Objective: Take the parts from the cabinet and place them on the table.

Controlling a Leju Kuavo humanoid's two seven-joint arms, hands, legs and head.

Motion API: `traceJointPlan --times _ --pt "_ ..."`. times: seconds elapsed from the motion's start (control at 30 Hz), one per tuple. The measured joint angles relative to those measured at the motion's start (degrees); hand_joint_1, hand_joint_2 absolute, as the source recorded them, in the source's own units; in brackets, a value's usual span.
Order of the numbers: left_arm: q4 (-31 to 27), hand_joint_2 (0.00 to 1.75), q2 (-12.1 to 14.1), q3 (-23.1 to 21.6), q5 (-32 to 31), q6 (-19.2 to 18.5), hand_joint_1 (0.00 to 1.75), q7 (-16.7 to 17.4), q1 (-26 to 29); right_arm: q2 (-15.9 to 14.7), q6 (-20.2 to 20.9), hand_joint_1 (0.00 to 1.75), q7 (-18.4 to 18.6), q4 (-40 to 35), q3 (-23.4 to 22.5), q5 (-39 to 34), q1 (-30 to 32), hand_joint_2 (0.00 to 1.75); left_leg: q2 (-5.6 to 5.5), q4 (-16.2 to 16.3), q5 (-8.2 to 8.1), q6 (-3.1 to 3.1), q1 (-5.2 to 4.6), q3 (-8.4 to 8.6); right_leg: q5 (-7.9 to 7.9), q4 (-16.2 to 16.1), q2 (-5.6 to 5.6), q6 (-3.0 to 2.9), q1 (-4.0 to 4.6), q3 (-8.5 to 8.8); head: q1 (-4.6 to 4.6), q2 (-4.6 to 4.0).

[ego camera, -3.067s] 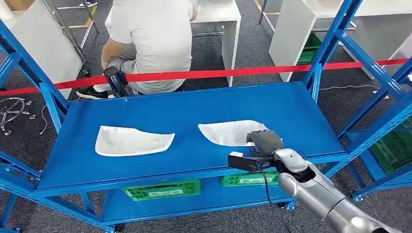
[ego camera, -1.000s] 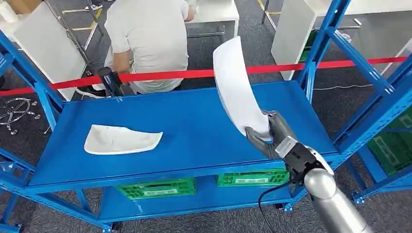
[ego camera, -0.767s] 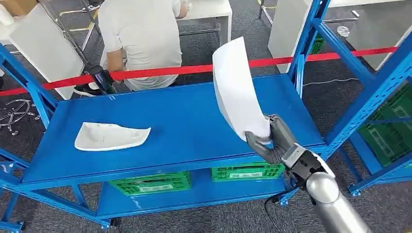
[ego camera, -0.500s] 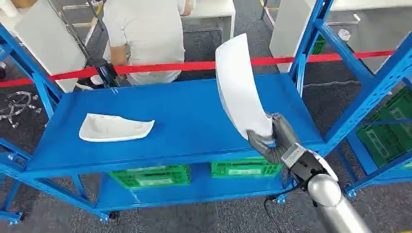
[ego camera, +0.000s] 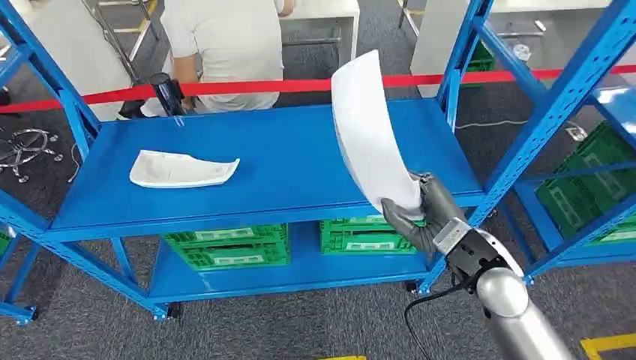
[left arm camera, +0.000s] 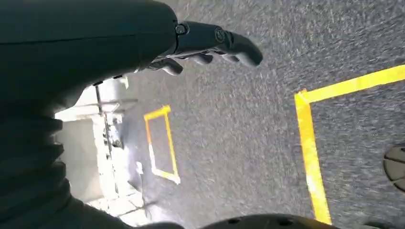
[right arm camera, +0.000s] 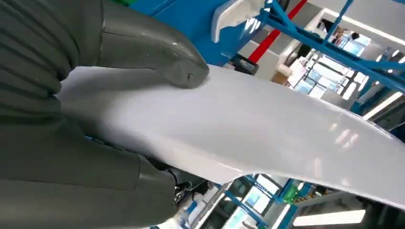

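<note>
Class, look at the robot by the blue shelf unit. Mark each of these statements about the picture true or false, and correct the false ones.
1. The right hand holds a white curved part by its lower end. True.
2. Two white parts lie on the blue shelf. False: one second white part lies there, toward its left end.
3. The held part rests flat on the shelf. False: it stands raised, clear of the shelf.
4. Green crates sit on the lower level. True.
5. The left hand holds a part. False: it holds nothing, above grey floor.
</note>
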Motion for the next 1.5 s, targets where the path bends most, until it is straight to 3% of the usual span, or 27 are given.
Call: traceJointPlan --times 0.07,0.1,0.2,0.27,0.3,0.37,0.4,0.43,0.47,0.57,0.6,0.7,0.73,0.8,0.87,0.9,0.93,0.97,1.07,1.1,1.13,1.23,1.27,1.33,1.4,1.47,1.5 --pt "0.1 1.75 0.0 -0.1 -0.4 -0.1 0.0 0.0 0.0 0.4 0.1 1.75 0.4 -0.1 0.0 1.0 0.0 1.75 -0.07 -0.4 1.21 -0.83 0.17 -0.26 1.24 -0.2 -0.17 -1.06 -0.05 -0.81 0.02 0.0" --pt "0.1 1.75 0.0 -0.1 -0.7 -0.1 0.0 0.0 0.0 0.6 0.0 1.75 0.2 -0.1 0.0 1.3 0.0 1.75 -0.27 0.3 -0.31 -1.21 0.37 -0.67 2.04 -0.3 -0.44 -1.49 -0.18 -1.33 -0.02 0.0" --pt "0.1 1.75 0.0 -0.3 -1.1 0.2 0.0 -0.6 -0.1 0.9 -0.2 1.75 -1.2 -0.1 -0.2 1.9 0.7 1.75 -0.37 10.0 -10.99 -2.16 0.66 -2.87 4.19 -0.4 -0.39 -1.93 -0.24 -3.67 -0.19 0.0" --pt "0.1 1.75 0.1 -0.3 -0.6 0.9 0.0 -1.2 -0.2 1.0 0.0 1.75 -2.7 -0.1 -0.5 1.7 1.3 1.75 -0.36 16.0 -12.53 -2.39 0.76 -3.03 5.58 -0.3 -0.44 -1.72 -0.22 -5.55 -0.17 0.0" --pt "0.1 1.75 0.1 -0.3 -0.5 1.0 0.0 -1.5 -0.3 1.0 0.1 1.75 -3.0 -0.1 -0.6 1.7 1.4 1.75 -0.38 16.2 -11.28 -2.41 0.81 -2.13 6.17 -0.3 -0.48 -1.61 -0.24 -6.14 -0.17 0.0" --pt "0.1 1.75 0.3 -0.3 -0.6 1.0 0.0 -2.0 -0.7 1.3 0.5 1.75 -3.1 0.0 -0.6 1.8 1.3 1.75 -0.42 10.3 -7.21 -2.2 0.95 3.58 7.7 -0.2 -0.43 -1.23 -0.27 -7.99 -0.17 -0.02" --pt "0.0 1.75 0.3 -0.3 -0.7 0.9 0.0 -2.2 -1.0 1.4 0.7 1.75 -3.2 0.0 -0.6 1.8 1.2 1.75 -0.58 5.1 -7.17 -2.1 1.04 7.69 8.33 -0.2 -0.36 -0.93 -0.31 -8.44 -0.17 0.0" --pt "0.0 1.75 0.3 -0.3 -0.6 0.9 0.0 -2.2 -1.2 1.4 0.8 1.75 -3.2 0.0 -0.7 1.8 1.2 1.75 -0.98 -0.1 -9.29 -1.94 0.92 11.44 8.72 -0.2 -0.32 -0.53 -0.13 -8.75 -0.19 -0.02" --pt "0.0 1.75 0.3 -0.3 -0.4 0.9 0.0 -2.4 -1.4 1.4 0.9 1.75 -3.2 0.0 -0.7 1.8 1.0 1.75 -1.27 -2.4 -10.12 -1.47 0.6 12.37 9.35 -0.2 -0.4 -0.14 -0.15 -8.87 -0.11 0.0" --pt "0.0 1.75 0.3 -0.4 -0.7 0.5 0.0 -2.2 -1.2 1.6 1.0 1.75 -3.1 0.0 -0.7 1.9 1.3 1.75 -1.05 -2.5 -8.6 0.03 0.2 10.83 11.36 -1.3 -0.34 1.16 -0.44 -8.89 -0.18 0.0" --pt "0.0 1.75 0.3 -0.5 -0.7 0.5 0.0 -2.0 -1.0 1.6 1.0 1.75 -3.2 0.0 -0.7 1.9 1.7 1.75 -0.43 -2.8 -7.75 0.75 0.49 10.34 10.39 -0.8 -0.29 1.28 -0.67 -9.32 -0.17 0.0" --pt "0.1 1.75 0.4 -0.5 -0.6 0.7 0.0 -1.8 -0.4 1.7 1.2 1.75 -3.8 0.1 -0.7 1.4 3.3 1.75 -0.2 -2.7 -5.86 1.81 0.22 8.08 -0.09 8.5 -0.38 1.4 -0.51 -12.0 0.07 0.0" --pt "0.1 1.75 0.5 -0.5 -0.6 0.7 0.0 -1.6 -0.3 1.7 1.4 1.75 -4.1 0.3 -0.7 1.0 3.7 1.75 -0.13 -2.5 -5.09 1.92 0.06 7.22 -2.3 12.7 -0.37 1.41 -0.38 -12.79 0.09 0.0" --pt "0.1 1.75 0.5 -0.5 -0.6 0.7 0.0 -1.6 -0.2 1.7 1.6 1.75 -4.2 0.9 -0.7 0.7 4.2 1.75 -0.04 -2.1 -3.71 1.98 -0.18 4.96 -0.87 16.3 -0.36 1.23 -0.06 -12.12 0.09 0.0" --pt "0.1 1.75 0.5 -0.5 -0.6 0.7 0.0 -1.5 -0.2 1.7 1.8 1.75 -4.2 1.2 -0.7 0.6 4.5 1.75 0.04 -1.2 -2.78 1.76 -0.2 2.89 3.08 11.4 -0.38 0.85 0.29 -7.16 0.07 0.0" --pt "0.1 1.75 0.6 -0.5 -0.6 0.7 0.0 -1.5 -0.2 1.7 1.8 1.75 -4.4 1.3 -0.7 0.4 4.4 1.75 0.06 -0.8 -2.4 1.6 -0.2 2.05 3.65 6.8 -0.42 0.63 0.37 -3.53 0.07 0.0" --pt "0.1 1.75 0.6 -0.5 -0.5 0.8 0.0 -1.4 -0.2 1.7 1.8 1.75 -4.6 1.4 -0.7 -0.3 4.3 1.75 0.07 -0.2 -2.05 1.32 -0.3 1.35 1.1 1.3 -0.51 0.22 0.55 0.18 0.09 -0.02" --pt "0.1 1.75 0.7 -0.5 -0.6 0.9 0.0 -1.3 -0.2 1.7 1.6 1.75 -5.0 1.4 -0.7 -0.8 4.3 1.75 0.07 0.1 -1.69 0.96 -0.43 0.98 0.24 -1.3 -0.42 -0.06 0.86 1.34 -0.04 0.0" --pt "0.1 1.75 1.7 -0.9 -0.9 1.3 0.0 -1.7 0.0 1.7 0.0 1.75 -6.2 1.9 -0.7 -3.2 4.4 1.75 0.07 -0.6 -0.04 -0.05 -0.14 0.99 1.35 -1.2 -0.4 -0.95 1.13 0.28 0.22 0.0" --pt "0.2 1.75 2.5 -1.0 -0.9 1.5 0.0 -1.9 0.3 1.7 -0.3 1.75 -6.5 2.5 -0.7 -3.8 4.3 1.75 -0.01 -0.6 0.31 -0.38 -0.33 0.6 2.36 -1.7 -0.58 -1.45 0.59 -0.29 0.24 0.0" --pt "0.1 1.75 2.5 -1.0 -0.9 1.5 0.0 -2.3 0.3 1.7 -0.3 1.75 -6.7 2.9 -0.7 -4.1 4.3 1.75 -0.3 0.1 -1.54 -0.84 -0.17 0.08 3.04 -1.8 -0.64 -1.67 0.5 -0.83 0.15 0.0" --pt "0.1 1.75 3.3 -1.0 -0.8 1.9 0.0 -2.8 0.4 1.7 -0.5 1.75 -7.2 3.9 -0.7 -5.6 4.2 1.75 -0.4 10.3 -12.19 -2.16 0.64 -1.9 5.17 -1.8 -0.63 -2.21 0.38 -3.45 0.0 0.0" --pt "0.1 1.75 3.5 -1.0 -0.7 1.9 0.0 -3.1 0.4 1.7 -0.7 1.75 -7.2 4.4 -0.7 -6.1 4.0 1.75 -0.39 13.0 -13.01 -2.44 0.8 -1.91 5.77 -1.8 -0.63 -2.09 0.38 -4.23 0.0 0.0" --pt "0.1 1.75 3.7 -1.1 -0.5 1.9 0.0 -3.5 0.3 1.7 -1.7 1.75 -7.2 6.2 -0.7 -7.1 2.9 1.75 -0.41 13.9 -9.4 -2.73 1.11 -0.01 7.25 -1.6 -0.67 -1.78 0.29 -5.92 -0.02 0.0" --pt "0.0 1.75 3.7 -1.1 -0.3 1.3 0.0 -3.0 0.1 1.7 -3.6 1.75 -6.8 6.8 -0.7 -7.3 2.2 1.75 -0.4 8.1 -5.96 -2.69 1.26 5.27 8.59 -1.4 -0.66 -1.26 0.14 -7.87 0.0 0.0" --pt "-0.3 1.75 3.6 -1.1 0.4 1.5 0.0 -3.2 -0.1 1.7 -4.5 1.75 -6.3 6.7 -0.6 -7.1 1.5 1.75 -0.8 -2.2 -9.53 -2.37 1.02 12.75 9.6 -1.3 -0.73 -0.54 0.2 -8.6 -0.02 -0.02" --pt "-0.3 1.75 3.5 -1.1 0.9 1.7 0.0 -3.6 -0.2 1.7 -4.5 1.75 -5.8 6.8 -0.6 -7.1 1.0 1.75 -1.02 -3.3 -9.84 -1.56 0.71 12.93 10.39 -1.7 -0.82 -0.14 0.15 -8.55 0.09 0.0"
